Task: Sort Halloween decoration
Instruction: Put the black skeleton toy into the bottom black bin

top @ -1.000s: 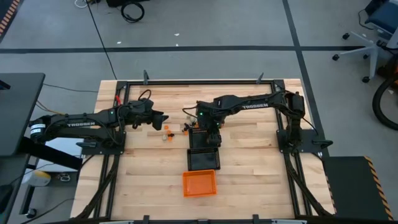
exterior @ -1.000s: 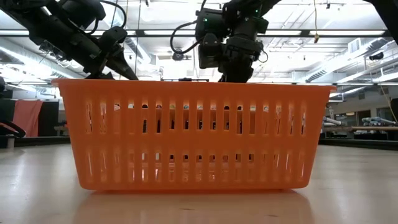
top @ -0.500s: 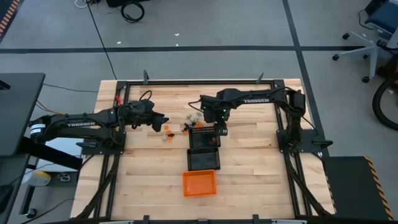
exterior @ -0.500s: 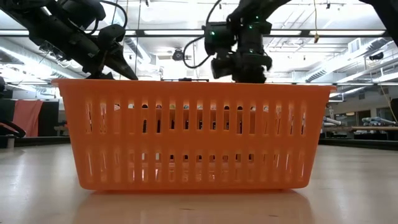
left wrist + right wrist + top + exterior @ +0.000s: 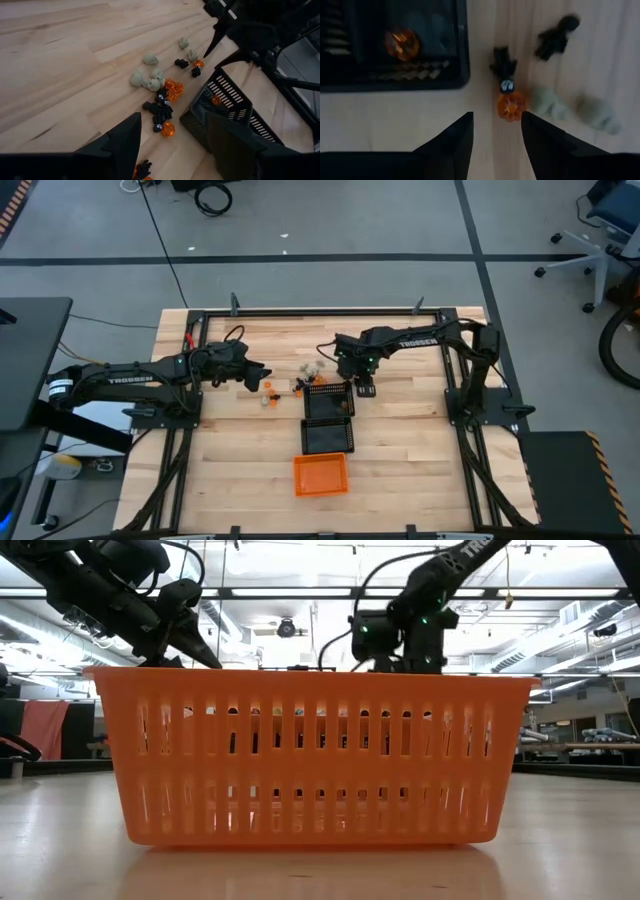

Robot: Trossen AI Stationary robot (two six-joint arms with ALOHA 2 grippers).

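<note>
Left gripper [image 5: 262, 376]: jaws wide, empty, hovering well above the table [image 5: 220, 440], just left of the scatter; waiting.

Halloween decoration [image 5: 159, 95]: loose cluster of cream skulls, orange pumpkins and black pieces on the bare wood between the two grippers, just beside the upper-left corner of the nearer mesh basket [image 5: 328, 402]. One orange piece [image 5: 401, 42] already lies inside that basket.

Right gripper [image 5: 363, 387]: jaws apart, nothing between them, poised over the far edge of the scatter. Directly ahead of its fingers [image 5: 451, 142] sits an orange pumpkin [image 5: 510, 105] touching a black trinket [image 5: 504, 66], cream pieces just beside.

Second mesh basket [image 5: 328, 438] and orange basket [image 5: 321, 474]: in line toward the table's front edge.

Step in hand, by judgement: lining up the next pick. Next move calls for straddling the pumpkin alone without catching the black neighbour, then carrying it to the matching basket.
</note>
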